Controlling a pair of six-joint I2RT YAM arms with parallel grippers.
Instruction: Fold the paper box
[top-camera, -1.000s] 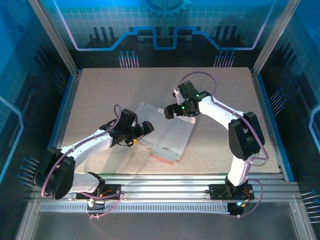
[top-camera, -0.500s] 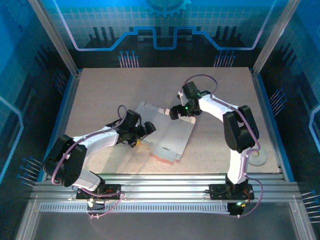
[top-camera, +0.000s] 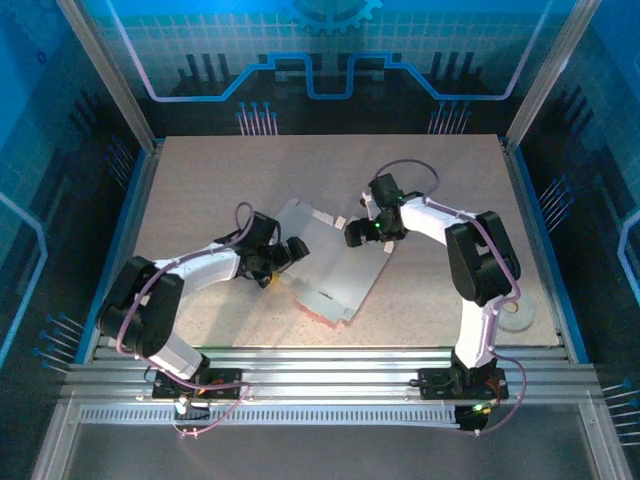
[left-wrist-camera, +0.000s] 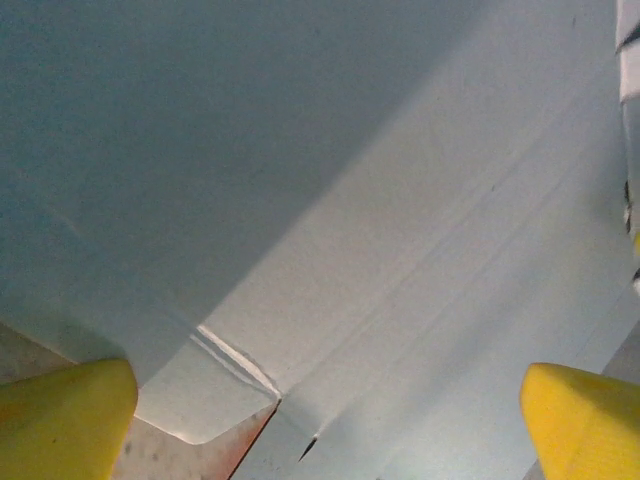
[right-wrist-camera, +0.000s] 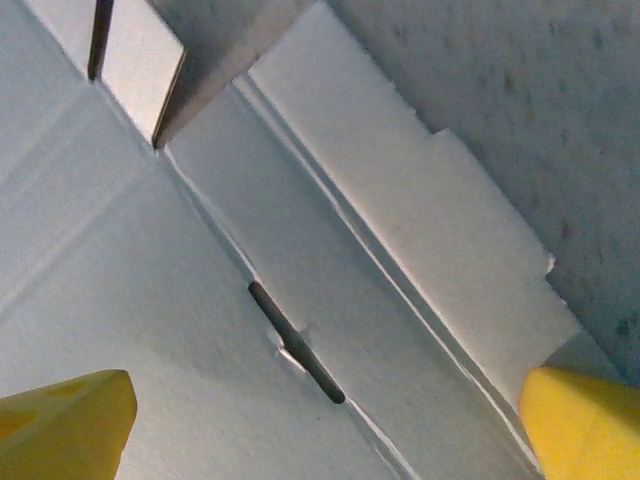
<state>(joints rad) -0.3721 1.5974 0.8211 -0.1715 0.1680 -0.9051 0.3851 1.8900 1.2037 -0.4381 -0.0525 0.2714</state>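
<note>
Your paper box (top-camera: 335, 270) sits centre of the bench (top-camera: 200, 180): left pincer (top-camera: 290, 252) over its left edge, right pincer (top-camera: 358, 232) over its far edge. Both gape wide, holding nothing.

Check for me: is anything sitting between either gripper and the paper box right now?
Nothing visible does. The left gripper is at the left edge of the paper box, and the right gripper is at its far right edge. Both have their jaws open, and each wrist view shows bare cardboard right beneath.
</note>
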